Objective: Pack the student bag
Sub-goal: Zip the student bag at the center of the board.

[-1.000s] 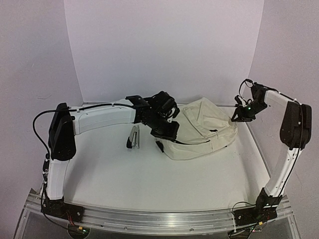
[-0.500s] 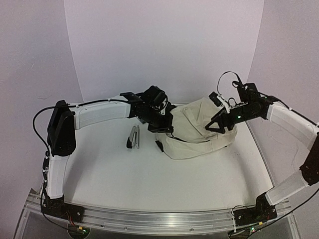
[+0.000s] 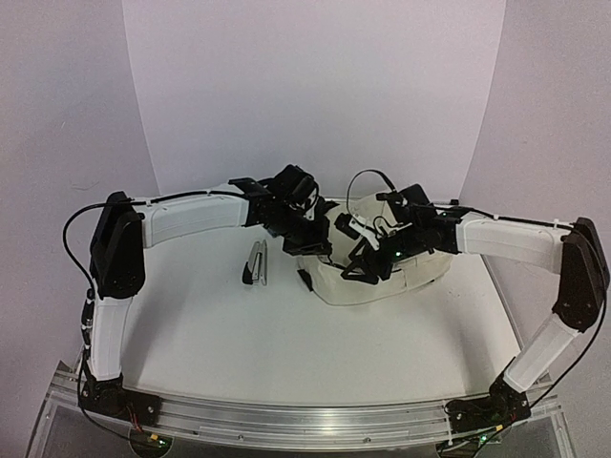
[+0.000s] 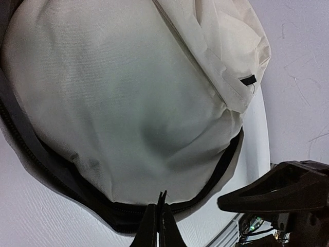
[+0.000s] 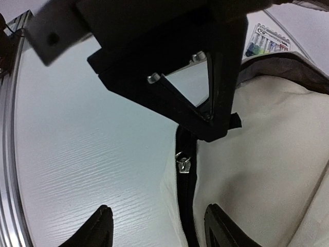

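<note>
Right jaws hang spread wide over the small metal zipper pull (image 5: 182,163); left jaws are pressed together at the black zipper edge (image 4: 118,218) of the cream fabric backpack (image 3: 336,282), lying mid-back on the white counter (image 3: 286,334).

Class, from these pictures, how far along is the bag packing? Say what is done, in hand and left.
Done: nothing visibly packed. In hand: the left claw is shut at the bag's zip edge, seemingly pinching it; the right claw hangs open over the zip pull. Left: the pen pack lies outside, beside the bag.
</note>
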Robot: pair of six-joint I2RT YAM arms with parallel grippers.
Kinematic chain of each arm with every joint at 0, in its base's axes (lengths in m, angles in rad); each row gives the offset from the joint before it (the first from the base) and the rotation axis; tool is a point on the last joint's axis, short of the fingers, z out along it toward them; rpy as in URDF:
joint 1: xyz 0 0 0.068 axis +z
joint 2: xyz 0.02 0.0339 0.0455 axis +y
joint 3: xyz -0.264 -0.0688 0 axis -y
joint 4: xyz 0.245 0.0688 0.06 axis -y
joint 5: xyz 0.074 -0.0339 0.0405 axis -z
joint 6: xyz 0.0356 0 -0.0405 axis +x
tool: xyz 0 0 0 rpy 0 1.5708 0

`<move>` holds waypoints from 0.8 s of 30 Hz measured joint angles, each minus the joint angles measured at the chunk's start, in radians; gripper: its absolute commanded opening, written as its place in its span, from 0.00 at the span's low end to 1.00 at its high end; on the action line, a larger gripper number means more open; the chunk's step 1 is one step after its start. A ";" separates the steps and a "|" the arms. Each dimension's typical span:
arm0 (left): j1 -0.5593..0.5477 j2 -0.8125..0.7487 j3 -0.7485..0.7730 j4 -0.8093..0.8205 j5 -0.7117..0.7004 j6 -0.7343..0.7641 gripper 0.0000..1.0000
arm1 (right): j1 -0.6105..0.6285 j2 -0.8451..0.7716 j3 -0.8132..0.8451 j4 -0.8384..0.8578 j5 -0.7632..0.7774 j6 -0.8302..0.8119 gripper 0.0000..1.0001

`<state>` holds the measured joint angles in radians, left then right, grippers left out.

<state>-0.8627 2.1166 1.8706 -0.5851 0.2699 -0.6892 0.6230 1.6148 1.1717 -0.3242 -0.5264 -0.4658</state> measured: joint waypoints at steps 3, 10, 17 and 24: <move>0.001 0.000 -0.025 0.018 -0.001 -0.009 0.00 | 0.007 0.047 0.000 0.023 0.040 -0.008 0.38; 0.015 -0.002 -0.053 0.027 -0.010 -0.021 0.00 | 0.016 0.071 -0.002 0.050 0.116 -0.026 0.00; 0.050 -0.003 -0.060 0.028 -0.015 -0.021 0.00 | 0.018 -0.040 -0.098 0.048 0.143 -0.056 0.00; 0.096 -0.003 -0.059 0.028 -0.011 -0.005 0.00 | 0.018 -0.162 -0.180 -0.021 0.172 -0.094 0.44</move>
<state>-0.7672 2.1139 1.8114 -0.5571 0.2584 -0.6947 0.6407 1.4526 0.9918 -0.3447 -0.3543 -0.5595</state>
